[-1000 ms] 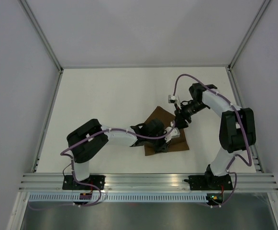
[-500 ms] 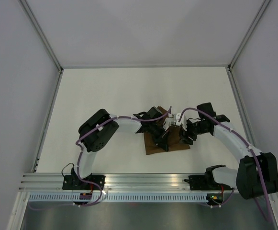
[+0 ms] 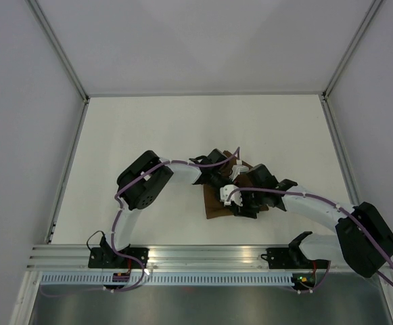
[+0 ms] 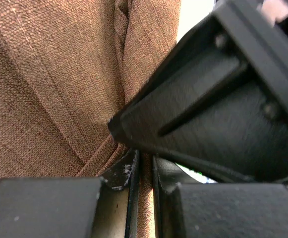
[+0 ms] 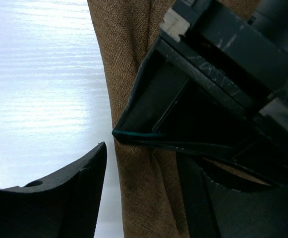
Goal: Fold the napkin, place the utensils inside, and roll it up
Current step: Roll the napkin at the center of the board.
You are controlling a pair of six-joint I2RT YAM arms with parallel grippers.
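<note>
napkin: the napkin (image 4: 49, 89) is brown and bunched into long creases. It lies mid-tabletop (image 5: 34, 74), a bit right of centre, under both wrists. The overhead view shows only a near-left corner, a bit of the near-right corner, a patch between the hands and a scrap on the far side.
utensil: I can't see it in any view. It may be under the cloth or the arms, no way to tell.
left hand: the left hand (image 4: 144, 163) is narrow, fingers almost together with a strip of cloth in the slit. I read that as a pinch on a fold of the napkin.
right hand: the right hand (image 5: 143, 168) is wide, one finger on each side of a raised ridge of cloth. A sliver of tabletop shows between its left finger and the fabric, so it isn't gripping.
spacing: the two hands are nose to nose. In the left wrist view the other hand's finger fills the frame, right at the crease. I can't tell whether they touch.
step (my read): somewhere in folding or rolling, with one side held and the other about to take hold.
risk, collision: if I close or advance the right hand, its finger could strike the left fingers, since both are aimed at the same ridge.
risk, lost fold: if the left pinch pulls before the right closes, the cloth could slide on the smooth tabletop and the creases could open.
risk, thin bite: the left hand holds little fabric, so a sideways tug could strip it out.
risk, utensil: since I can't see it, I could be rolling without it, or it could slip out of an open end.
</note>
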